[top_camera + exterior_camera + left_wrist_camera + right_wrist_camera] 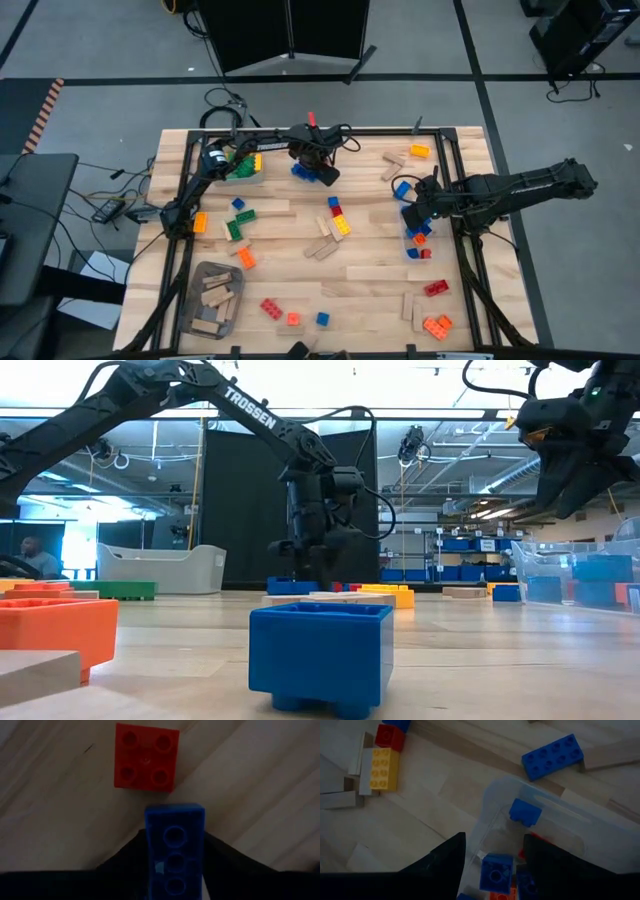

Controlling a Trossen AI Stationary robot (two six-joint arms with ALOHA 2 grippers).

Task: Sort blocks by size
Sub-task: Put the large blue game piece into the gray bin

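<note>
Two arms at table. Three bins: clear bin, clear bin, grey bin. Two loose green bricks. Wooden pieces too many for exact count.

Free lanes and blocked spots on the surface

Open wood in the front middle, between the red brick and the other red brick, wide enough to pass. Crowded in the centre by the yellow brick and tan wooden pieces. Blocked at the far edge by the left gripper, low over a blue brick, with a red square brick just beside. Blocked on the right by the clear bin under the right gripper. Grey bin closing the front left corner.
</note>
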